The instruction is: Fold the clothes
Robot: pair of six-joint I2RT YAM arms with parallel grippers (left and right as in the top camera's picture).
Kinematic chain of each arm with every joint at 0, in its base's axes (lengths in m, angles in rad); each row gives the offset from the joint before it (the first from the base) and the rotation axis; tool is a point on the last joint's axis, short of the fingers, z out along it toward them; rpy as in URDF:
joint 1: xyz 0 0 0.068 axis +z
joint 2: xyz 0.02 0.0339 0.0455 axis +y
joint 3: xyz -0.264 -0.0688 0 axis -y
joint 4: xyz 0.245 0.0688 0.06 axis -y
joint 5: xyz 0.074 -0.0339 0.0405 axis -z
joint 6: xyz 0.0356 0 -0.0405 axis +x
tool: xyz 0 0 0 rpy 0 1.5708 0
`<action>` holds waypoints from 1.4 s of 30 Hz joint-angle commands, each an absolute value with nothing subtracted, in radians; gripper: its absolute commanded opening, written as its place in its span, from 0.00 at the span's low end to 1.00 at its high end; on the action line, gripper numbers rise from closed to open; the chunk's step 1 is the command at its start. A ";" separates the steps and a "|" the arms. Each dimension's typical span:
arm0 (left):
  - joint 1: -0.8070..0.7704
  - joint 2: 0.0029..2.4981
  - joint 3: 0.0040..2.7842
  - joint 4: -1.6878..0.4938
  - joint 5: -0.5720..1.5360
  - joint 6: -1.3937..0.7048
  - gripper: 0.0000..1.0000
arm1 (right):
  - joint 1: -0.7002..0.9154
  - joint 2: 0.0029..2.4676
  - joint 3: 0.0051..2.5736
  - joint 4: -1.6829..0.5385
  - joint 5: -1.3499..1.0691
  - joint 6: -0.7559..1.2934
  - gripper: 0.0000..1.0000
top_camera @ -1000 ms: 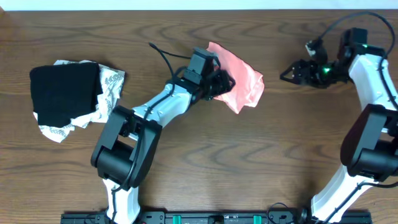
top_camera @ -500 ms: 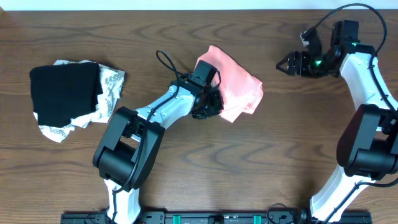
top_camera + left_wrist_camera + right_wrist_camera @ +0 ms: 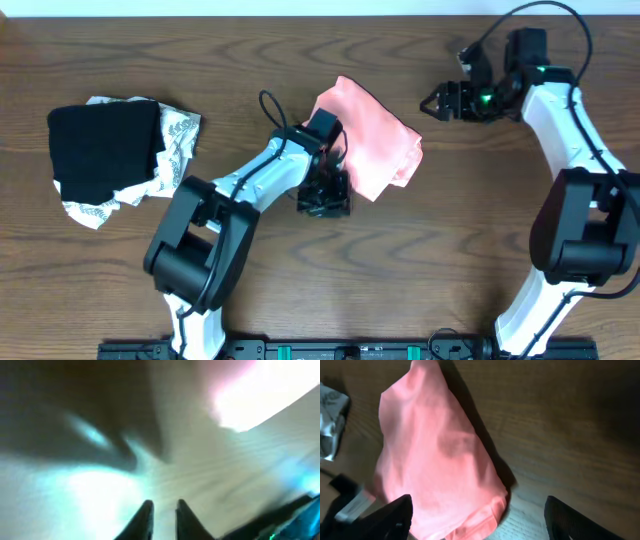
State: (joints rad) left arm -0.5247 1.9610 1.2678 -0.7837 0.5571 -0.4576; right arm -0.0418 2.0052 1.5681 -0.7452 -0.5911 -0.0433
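Observation:
The salmon-pink T-shirt (image 3: 368,138) lies bunched in a folded heap at the middle back of the table; its lettering is hidden. It fills the left of the right wrist view (image 3: 435,460). My left gripper (image 3: 325,196) is just off the shirt's front left edge, over bare wood. In the blurred left wrist view its fingers (image 3: 163,507) are close together with nothing between them. My right gripper (image 3: 430,103) is open and empty, a little to the right of and behind the shirt, apart from it. Its fingers (image 3: 480,520) stand wide apart.
A black folded garment (image 3: 104,150) lies on a white cloth with grey pattern (image 3: 181,134) at the far left. The white cloth also shows at the left edge of the right wrist view (image 3: 327,425). A black cable (image 3: 268,104) loops from the left arm.
My left gripper has come off the shirt and moved toward the table's front, leaving the shirt on the table. My right gripper has moved left, closer to the shirt.

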 commanded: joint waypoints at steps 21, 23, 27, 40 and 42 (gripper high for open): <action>-0.460 1.682 1.274 -0.604 0.048 -0.339 0.11 | 0.153 1.982 1.223 -0.245 -0.346 0.231 0.16; -0.455 1.689 1.274 -0.600 0.047 -0.340 0.12 | 0.164 1.982 1.200 -0.242 -0.310 0.228 0.13; -0.453 1.693 1.274 -0.600 0.047 -0.340 0.11 | 0.180 1.982 1.159 -0.264 -0.361 0.176 0.11; -0.422 1.693 1.274 -0.648 0.047 -0.340 0.11 | 0.398 1.900 1.157 -0.612 -0.643 0.013 0.02; -0.422 1.693 1.274 -0.658 0.048 -0.340 0.11 | 0.435 1.839 1.157 -0.616 -0.569 0.015 0.02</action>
